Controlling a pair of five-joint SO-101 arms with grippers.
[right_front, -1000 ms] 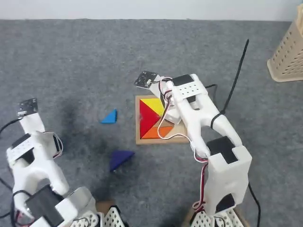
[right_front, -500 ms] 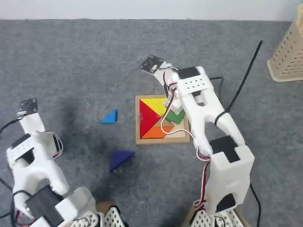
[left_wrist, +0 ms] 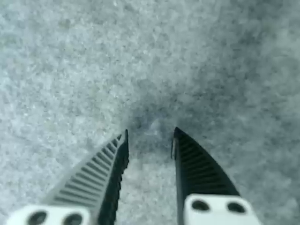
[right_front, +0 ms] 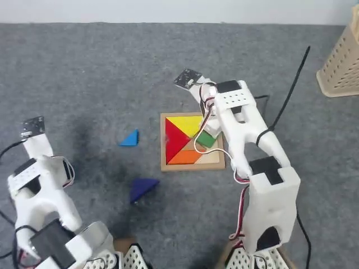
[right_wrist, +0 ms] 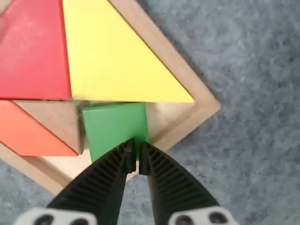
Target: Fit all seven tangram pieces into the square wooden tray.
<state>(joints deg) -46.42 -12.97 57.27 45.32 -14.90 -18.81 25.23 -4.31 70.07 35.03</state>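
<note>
The right arm still reaches over the smooth green square (right_front: 206,139) in the wooden tray (right_front: 190,167) mid-table. The right gripper (right_wrist: 135,143), jaws nearly closed and empty, sits at the square's edge, seemingly nudging it flush. A light-blue triangle (right_front: 130,138) and a dark-blue triangle (right_front: 143,188) wait on the grey felt nearer the left edge. The left gripper (left_wrist: 149,140) hovers half-open.

White plastic left arm (right_front: 42,193) and right arm (right_front: 247,140), black motor blocks, red-and-white cables (right_front: 196,147), black ribbed jaws.
</note>
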